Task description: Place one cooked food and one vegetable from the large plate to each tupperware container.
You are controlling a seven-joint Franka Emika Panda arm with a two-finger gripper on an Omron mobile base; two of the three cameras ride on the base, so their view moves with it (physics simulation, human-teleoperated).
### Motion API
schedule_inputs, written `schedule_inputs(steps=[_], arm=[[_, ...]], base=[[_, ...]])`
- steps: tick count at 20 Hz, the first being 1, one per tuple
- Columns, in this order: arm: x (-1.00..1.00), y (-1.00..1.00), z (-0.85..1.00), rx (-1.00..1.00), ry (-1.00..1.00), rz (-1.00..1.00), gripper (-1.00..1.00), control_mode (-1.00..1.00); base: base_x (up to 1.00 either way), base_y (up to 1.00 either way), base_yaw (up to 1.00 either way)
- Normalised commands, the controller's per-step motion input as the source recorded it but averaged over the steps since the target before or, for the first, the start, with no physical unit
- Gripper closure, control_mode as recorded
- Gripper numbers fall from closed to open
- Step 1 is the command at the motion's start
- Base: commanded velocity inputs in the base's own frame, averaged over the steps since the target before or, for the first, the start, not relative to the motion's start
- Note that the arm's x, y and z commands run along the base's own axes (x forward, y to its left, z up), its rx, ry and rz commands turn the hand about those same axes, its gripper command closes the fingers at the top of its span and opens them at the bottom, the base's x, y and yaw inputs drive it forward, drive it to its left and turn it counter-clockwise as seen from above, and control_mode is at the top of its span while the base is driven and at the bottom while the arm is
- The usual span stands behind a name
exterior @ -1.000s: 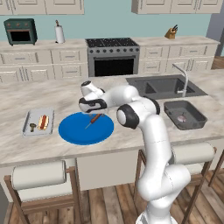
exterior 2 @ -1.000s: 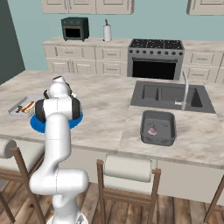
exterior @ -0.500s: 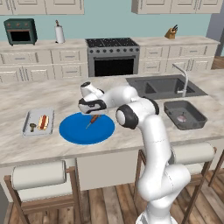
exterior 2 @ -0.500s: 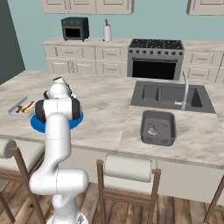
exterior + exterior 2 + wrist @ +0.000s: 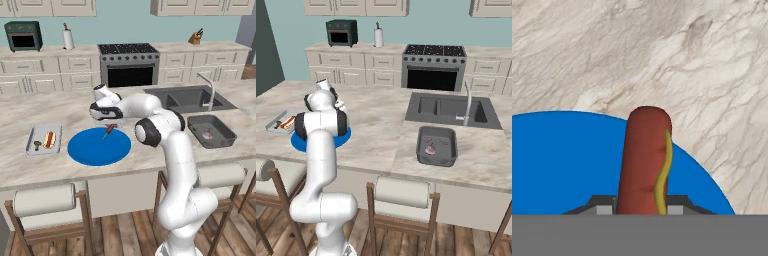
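My gripper (image 5: 107, 124) hangs over the far edge of the large blue plate (image 5: 95, 149) and is shut on a brown sausage with a yellow mustard stripe (image 5: 108, 132). The sausage hangs tilted, just above the plate. In the hand view the sausage (image 5: 644, 160) sticks out between my fingertips (image 5: 603, 208), with the blue plate (image 5: 562, 165) and marble counter below it. One pale-grey tupperware tray (image 5: 44, 140) left of the plate holds a hot dog (image 5: 49, 139) and a small dark vegetable (image 5: 36, 145). A darker tray (image 5: 211, 131) at the right holds a small pinkish item (image 5: 207, 135).
The sink basin (image 5: 187, 98) and its faucet (image 5: 209, 90) lie behind the right tray. A stove (image 5: 128, 64) stands at the back wall. Stools (image 5: 44, 200) stand along the counter's front edge. The arm (image 5: 321, 125) blocks part of the plate (image 5: 300, 144) in the right base view.
The gripper has risen slightly with the sausage, which now hangs just above the plate's far side. Nothing else has moved.
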Motion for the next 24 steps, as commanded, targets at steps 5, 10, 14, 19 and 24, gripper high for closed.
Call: schedule_inputs(steps=[5, 10, 14, 19, 24], arm=[[-0.34, -0.78, 0.66, -0.11, 0.00, 0.19, 1.00, -1.00], [-0.78, -1.00, 0.59, 0.00, -0.16, 0.42, 1.00, -1.00], [-1.00, -0.46, 0.89, 0.00, -0.02, 0.19, 1.00, -1.00], [-0.91, -0.32, 0.78, 0.00, 0.01, 0.20, 1.00, -1.00], [-0.30, -0.66, 0.28, 0.03, 0.13, 0.30, 1.00, -1.00]], base=[[0.00, 0.00, 0.00], [0.00, 0.00, 0.00], [0.00, 0.00, 0.00], [0.00, 0.00, 0.00], [0.00, 0.00, 0.00]])
